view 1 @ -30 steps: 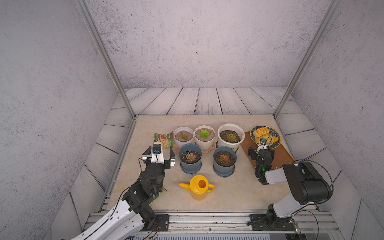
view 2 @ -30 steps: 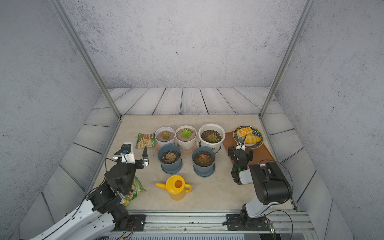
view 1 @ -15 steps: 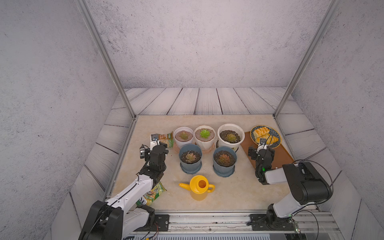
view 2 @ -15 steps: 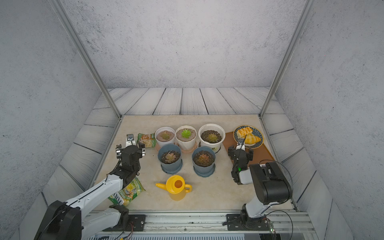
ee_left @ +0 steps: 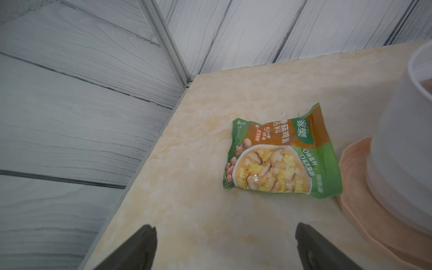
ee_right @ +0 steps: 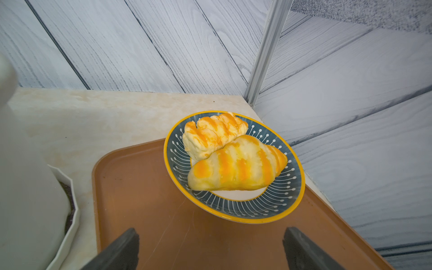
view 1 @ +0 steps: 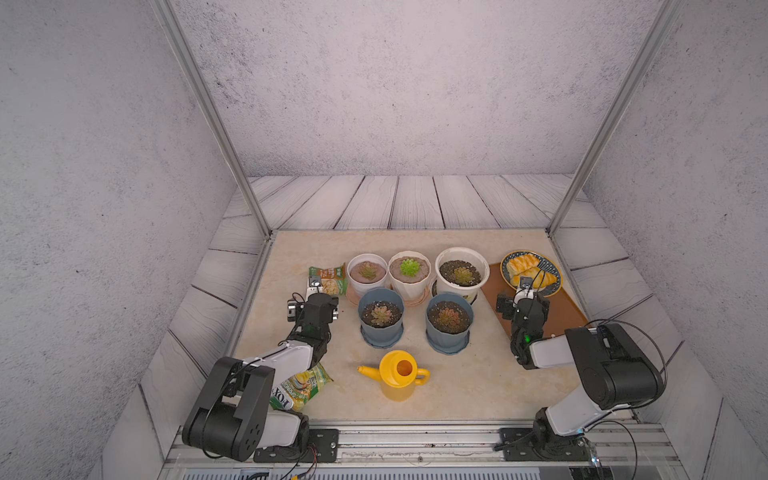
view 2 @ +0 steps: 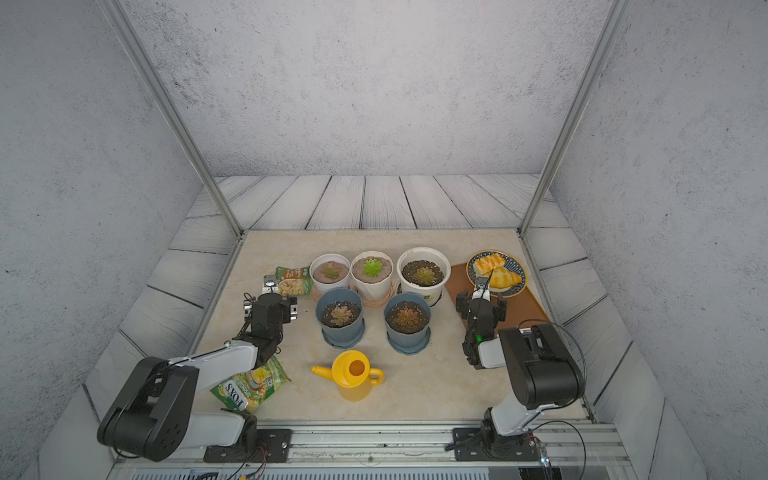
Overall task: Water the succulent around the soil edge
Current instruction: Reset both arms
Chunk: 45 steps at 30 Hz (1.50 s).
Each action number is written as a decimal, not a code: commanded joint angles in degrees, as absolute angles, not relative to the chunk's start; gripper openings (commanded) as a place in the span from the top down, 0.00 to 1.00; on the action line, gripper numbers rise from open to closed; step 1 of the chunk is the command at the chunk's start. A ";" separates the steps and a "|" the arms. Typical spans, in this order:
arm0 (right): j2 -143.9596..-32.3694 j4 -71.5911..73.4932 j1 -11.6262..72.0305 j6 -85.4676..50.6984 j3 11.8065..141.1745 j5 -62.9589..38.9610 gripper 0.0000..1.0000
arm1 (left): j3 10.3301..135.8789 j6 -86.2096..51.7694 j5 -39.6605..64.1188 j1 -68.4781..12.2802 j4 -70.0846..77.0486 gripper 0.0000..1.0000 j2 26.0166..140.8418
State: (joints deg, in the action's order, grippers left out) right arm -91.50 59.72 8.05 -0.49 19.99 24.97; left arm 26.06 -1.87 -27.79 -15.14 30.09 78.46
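Across the lower half of both top views, a beige tabletop [view 1: 478, 386] [view 2: 436, 390]. At lower left, the left arm [view 1: 291, 357], bent toward the middle left of the frame; at lower right, the right arm [view 1: 602, 365], reaching up-frame. Along the right edge, a brown tray [view 1: 569, 316], partly under the right arm. At centre, five pots in two rows: in the upper row a large white pot [view 1: 459, 292] on the right, with two smaller white pots [view 1: 361, 287] [view 1: 409, 291] to its left, just beside each other; in the lower row two blue pots [view 1: 380, 334] [view 1: 448, 343], apart. Below the blue pots, at lower centre, the yellow watering can [view 1: 397, 384] [view 2: 352, 384], upright on the tabletop, spout to the left, handle to the right, well apart from both arms. At upper right, a blue-and-yellow plate [view 1: 552, 270] resting on the tray's upper corner, carrying two pastries [ee_right: 236, 163]. Left of the white pots, a green soup packet [view 1: 332, 278]; under the left arm, a yellow-green packet [view 1: 301, 386]. Left jaws released, spread wide, grasping nothing, above bare tabletop near the soup packet; right jaws likewise released, above the tray near the plate. Smallest, the succulents [view 1: 380, 314] [view 1: 449, 318], one in the soil [view 1: 451, 268] of each pot; cannot tell which one counts as the task's.
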 commanded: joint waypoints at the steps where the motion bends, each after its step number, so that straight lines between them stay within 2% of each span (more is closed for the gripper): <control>1: -91.21 59.15 7.89 -1.09 20.57 24.52 0.00 | 28.64 1.09 -20.60 -14.59 30.61 0.02 79.45; 8: -91.14 59.13 7.85 -1.14 20.57 24.52 0.00 | 25.55 6.14 -16.68 -14.41 34.04 0.02 77.60; 11: -91.16 59.15 7.82 -1.14 20.57 24.52 0.00 | 21.70 8.82 -22.91 -14.26 43.16 0.02 77.78; 13: -91.15 59.15 7.90 -1.13 20.57 24.52 0.00 | 20.15 8.60 -22.68 -14.00 46.74 0.02 77.85; 15: -91.15 59.11 7.90 -1.14 20.57 24.52 0.00 | 18.44 9.06 -18.51 -13.30 51.80 0.02 79.89; 18: -91.22 59.08 7.90 -1.14 20.57 24.52 0.00 | 16.03 7.39 -21.60 -11.99 63.11 0.02 85.40; 22: -91.15 59.06 7.91 -1.14 20.58 24.43 0.00 | 15.71 0.90 -20.40 -6.51 68.18 0.02 90.18; 24: -91.19 58.98 7.91 -1.12 20.60 24.43 0.00 | 19.75 0.51 -21.32 -6.50 59.94 0.02 89.42; 25: -91.21 59.00 7.88 -1.14 20.63 24.43 0.00 | 23.03 -0.40 -21.20 -6.36 50.60 0.02 87.60; 26: -91.16 58.93 7.86 -1.14 20.65 24.43 0.00 | 24.52 -1.66 -17.23 -4.30 46.26 0.02 87.16; 45: -91.17 58.89 7.78 -1.23 20.65 24.43 0.00 | 25.49 -2.64 -16.53 -3.33 45.10 0.02 87.47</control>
